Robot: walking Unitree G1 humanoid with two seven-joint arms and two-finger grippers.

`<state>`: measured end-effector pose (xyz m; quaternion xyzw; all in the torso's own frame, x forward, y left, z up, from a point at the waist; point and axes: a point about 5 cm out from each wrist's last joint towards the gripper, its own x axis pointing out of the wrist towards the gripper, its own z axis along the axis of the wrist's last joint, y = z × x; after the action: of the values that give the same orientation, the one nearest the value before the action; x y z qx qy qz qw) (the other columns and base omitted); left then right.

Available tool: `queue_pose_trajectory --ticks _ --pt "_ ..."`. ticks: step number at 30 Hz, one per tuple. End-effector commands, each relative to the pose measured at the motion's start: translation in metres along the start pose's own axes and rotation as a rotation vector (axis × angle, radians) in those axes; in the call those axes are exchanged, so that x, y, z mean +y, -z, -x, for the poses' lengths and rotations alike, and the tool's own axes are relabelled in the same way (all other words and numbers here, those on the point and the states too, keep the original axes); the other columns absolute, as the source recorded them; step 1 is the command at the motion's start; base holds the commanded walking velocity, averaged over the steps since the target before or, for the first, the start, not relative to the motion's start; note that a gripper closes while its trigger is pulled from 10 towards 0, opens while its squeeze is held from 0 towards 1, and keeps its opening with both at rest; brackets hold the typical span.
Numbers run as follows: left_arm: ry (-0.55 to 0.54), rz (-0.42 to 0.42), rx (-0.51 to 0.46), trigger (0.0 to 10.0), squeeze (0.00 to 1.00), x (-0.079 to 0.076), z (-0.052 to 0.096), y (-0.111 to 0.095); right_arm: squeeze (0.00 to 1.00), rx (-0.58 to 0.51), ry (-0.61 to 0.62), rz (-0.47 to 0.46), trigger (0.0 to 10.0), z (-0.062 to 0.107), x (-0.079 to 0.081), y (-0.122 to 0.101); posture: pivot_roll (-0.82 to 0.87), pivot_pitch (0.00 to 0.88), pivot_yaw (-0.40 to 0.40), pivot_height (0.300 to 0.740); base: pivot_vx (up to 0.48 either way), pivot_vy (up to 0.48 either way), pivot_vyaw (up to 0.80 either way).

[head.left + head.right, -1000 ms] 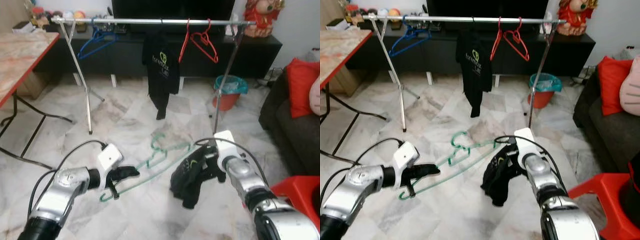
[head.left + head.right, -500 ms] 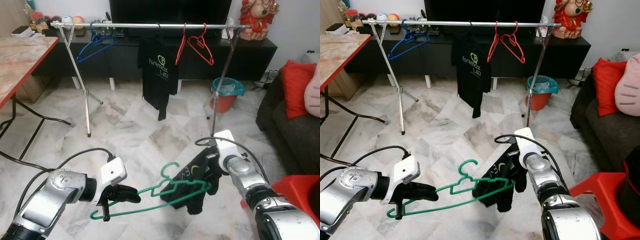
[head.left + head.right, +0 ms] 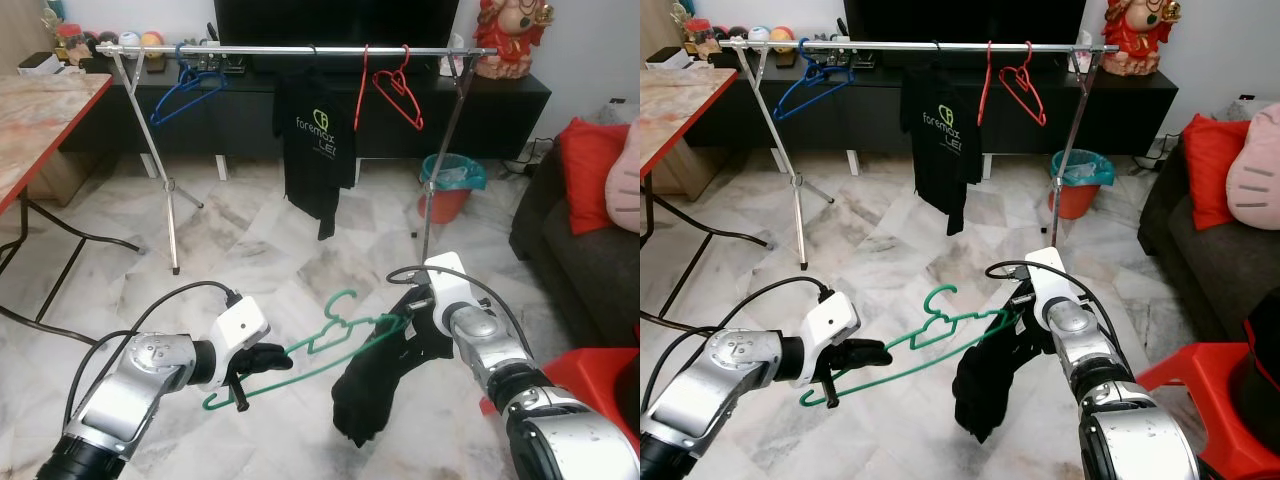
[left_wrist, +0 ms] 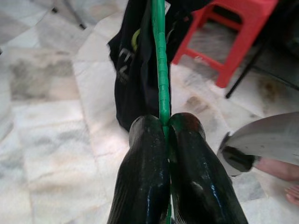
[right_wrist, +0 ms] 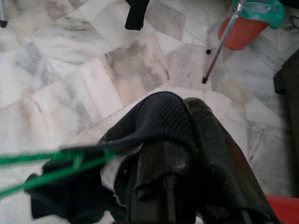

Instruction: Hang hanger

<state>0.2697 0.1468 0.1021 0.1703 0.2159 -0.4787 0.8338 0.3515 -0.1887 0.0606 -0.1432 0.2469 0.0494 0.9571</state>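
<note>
We are seeing even, soft indoor light on the pale floor [image 3: 260,250], with only faint shadows. The head views are staying sharp, while up close the left fingers [image 4: 145,182] are catching glare and blurring.

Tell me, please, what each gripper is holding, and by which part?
Left gripper: green hanger, pinched on its shoulder near one end. Right gripper: black garment, gripped at its top edge.

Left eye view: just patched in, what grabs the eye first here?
The green hanger held up between the two arms: the left gripper pinches its shoulder, while the right gripper clutches a black shirt draped at its far end. Behind them stands a clothes rail with a blue hanger, a hung black shirt and red hangers.
</note>
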Motion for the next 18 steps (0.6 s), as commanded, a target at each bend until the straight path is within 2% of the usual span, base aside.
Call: queue_pose_trajectory --ticks 1,5,10,18 --pt "-0.030 -0.023 -0.005 10.0 0.00 0.0043 -0.0007 -0.0030 0.00 -0.047 -0.005 -0.016 10.0 -0.0005 -0.0020 -0.0140 0.03 0.000 -0.035 0.740 0.000 0.000 0.00" --pt "0.041 -0.003 -0.012 10.0 0.00 -0.0035 -0.0016 -0.0030 0.00 -0.041 -0.004 -0.022 10.0 -0.0004 -0.0029 -0.0133 0.03 0.000 -0.036 0.740 0.000 0.000 0.00" --pt "-0.021 0.005 -0.039 10.0 0.00 0.0035 -0.0037 -0.0048 0.00 -0.042 -0.053 -0.029 10.0 -0.0008 0.0010 -0.0174 0.04 0.000 -0.039 0.740 0.000 0.000 0.00" --pt "0.008 0.018 -0.051 10.0 0.00 -0.0004 -0.0059 -0.0060 0.00 -0.017 -0.111 -0.022 10.0 -0.0003 0.0065 -0.0144 0.03 0.000 -0.039 0.740 0.000 0.000 0.00"
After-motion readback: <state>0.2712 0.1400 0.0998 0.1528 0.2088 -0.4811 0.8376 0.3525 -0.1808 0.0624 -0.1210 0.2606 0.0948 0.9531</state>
